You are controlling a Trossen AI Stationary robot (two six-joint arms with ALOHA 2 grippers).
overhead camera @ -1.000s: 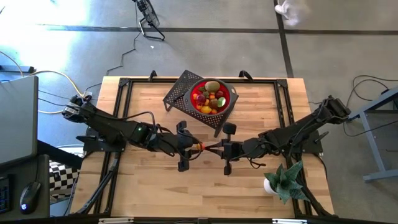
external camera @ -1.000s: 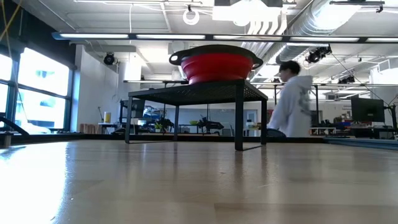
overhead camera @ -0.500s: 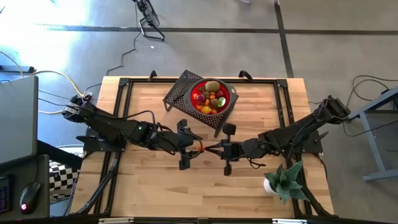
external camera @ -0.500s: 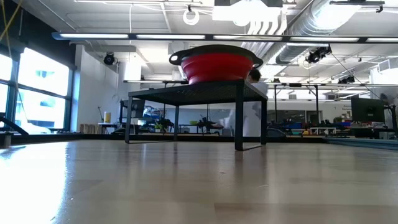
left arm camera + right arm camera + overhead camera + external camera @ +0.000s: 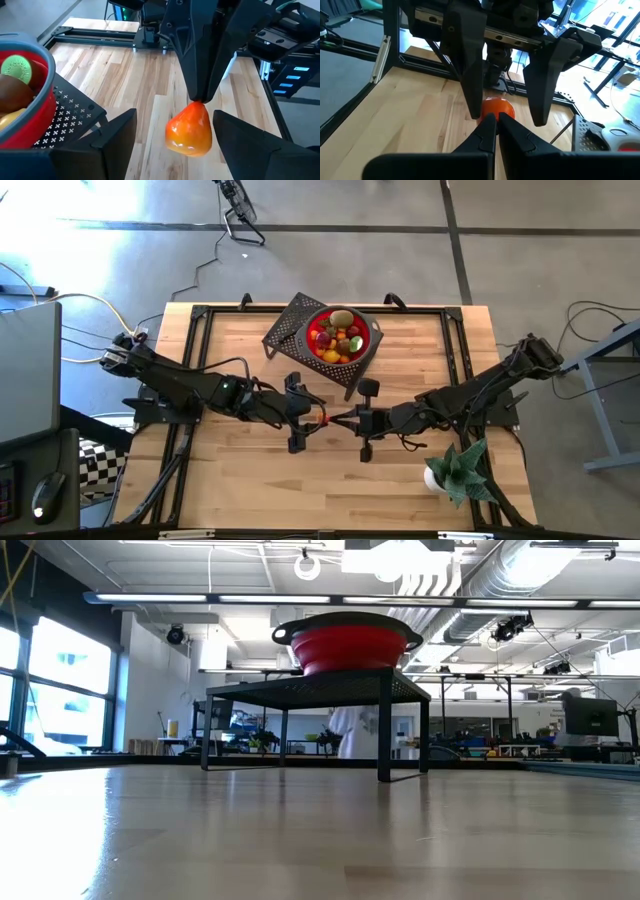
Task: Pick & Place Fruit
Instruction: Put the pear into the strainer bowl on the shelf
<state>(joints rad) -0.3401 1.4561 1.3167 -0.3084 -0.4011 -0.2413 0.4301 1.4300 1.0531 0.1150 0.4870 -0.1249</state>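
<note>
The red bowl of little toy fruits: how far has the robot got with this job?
Looks nearly done: the red plastic bowl on the black perforated stand holds a heap of small toy fruits. In hand: the right gripper is shut on the tip of an orange-red toy fruit, with the left gripper open around it, seemingly a handover. Left: that fruit is not in the bowl.

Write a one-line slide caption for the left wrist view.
Handover above the table: right gripper pinches the orange fruit by its tip between the left gripper's open fingers; red bowl of fruit alongside.
</note>
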